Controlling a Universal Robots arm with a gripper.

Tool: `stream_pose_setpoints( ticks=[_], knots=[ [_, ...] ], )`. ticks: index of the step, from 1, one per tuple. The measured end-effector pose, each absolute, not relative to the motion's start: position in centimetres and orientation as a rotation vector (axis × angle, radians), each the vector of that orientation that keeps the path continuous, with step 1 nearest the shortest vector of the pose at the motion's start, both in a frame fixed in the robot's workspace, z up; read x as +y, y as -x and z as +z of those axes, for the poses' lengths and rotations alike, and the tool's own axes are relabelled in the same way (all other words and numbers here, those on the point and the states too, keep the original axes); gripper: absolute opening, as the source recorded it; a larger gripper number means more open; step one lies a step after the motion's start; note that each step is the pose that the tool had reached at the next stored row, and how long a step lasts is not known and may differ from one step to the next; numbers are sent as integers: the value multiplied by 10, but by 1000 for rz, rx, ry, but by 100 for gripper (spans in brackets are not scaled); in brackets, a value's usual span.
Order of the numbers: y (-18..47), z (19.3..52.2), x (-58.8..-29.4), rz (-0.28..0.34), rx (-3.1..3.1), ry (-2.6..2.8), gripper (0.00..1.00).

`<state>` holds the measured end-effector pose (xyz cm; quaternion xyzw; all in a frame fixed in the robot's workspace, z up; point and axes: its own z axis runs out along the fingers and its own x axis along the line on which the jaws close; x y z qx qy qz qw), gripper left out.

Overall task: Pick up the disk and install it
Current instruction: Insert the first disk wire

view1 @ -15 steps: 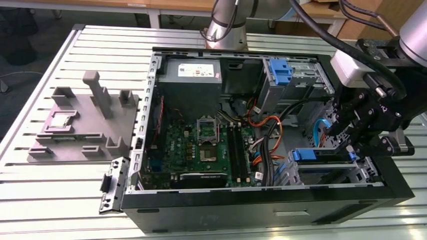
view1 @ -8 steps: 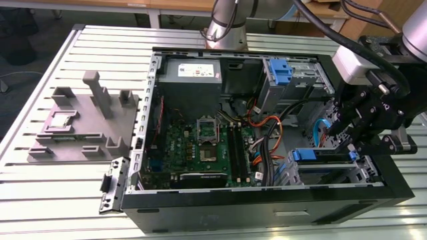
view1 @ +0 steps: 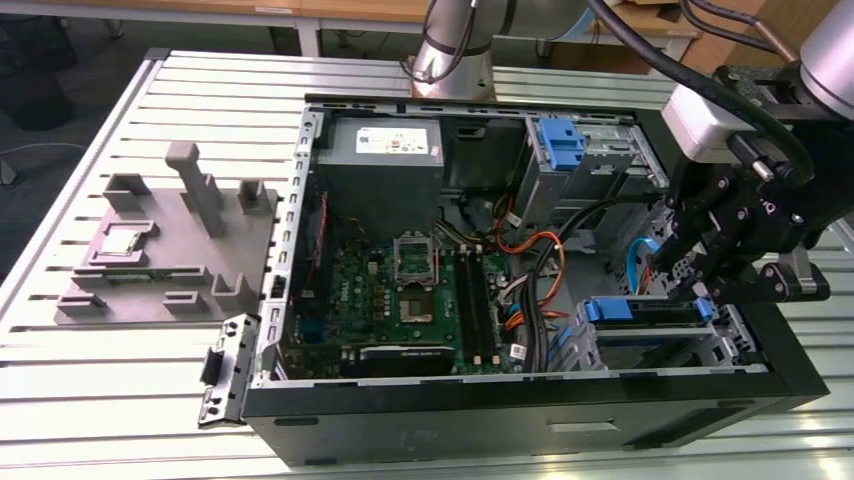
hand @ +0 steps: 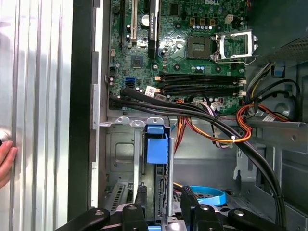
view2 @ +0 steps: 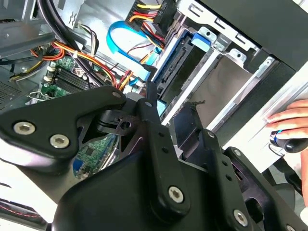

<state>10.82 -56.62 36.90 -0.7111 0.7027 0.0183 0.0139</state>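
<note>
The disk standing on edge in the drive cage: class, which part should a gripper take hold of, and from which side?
Probably the two broad flat faces of the disk, pinched across its thin thickness near the exposed blue-railed edge. Come in from the case's open side, where the gripper hangs now: the drive cage walls in its other sides.

The black two-fingered gripper point(view1: 714, 275) hangs at the exterior view's right, pointing downward from a white-and-grey wrist. Its dark metal fingers point(hand: 140, 199) stand apart, with a gap between them. A person's hand point(view2: 288, 122) rests nearby.
</note>
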Motion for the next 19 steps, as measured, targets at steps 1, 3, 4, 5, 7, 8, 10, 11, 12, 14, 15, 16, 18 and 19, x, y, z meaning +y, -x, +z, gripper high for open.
stream_pose_setpoints(
  ticks=[1,3,4,5,7,8,10,11,12,14,15,16,18,19],
  knots=[
    [-108,369,-566,62,2186,2212,42],
    [-108,369,-565,65,2184,2210,42],
    [-108,369,-565,65,2184,2211,42],
    [-108,369,-565,66,2184,2210,42],
    [-108,369,-564,67,2183,2209,42],
    [-108,369,-564,67,2183,2209,42],
    [-108,369,-564,68,2183,2209,42],
    [-108,370,-564,67,2183,2210,42],
    [-108,370,-564,67,2183,2209,42],
    [-108,371,-564,67,2184,2209,42],
    [-108,371,-564,68,2184,2209,42],
    [-108,371,-563,67,2184,2209,42],
    [-108,371,-561,67,2184,2209,42],
    [-108,371,-559,67,2184,2209,42]
  ],
)
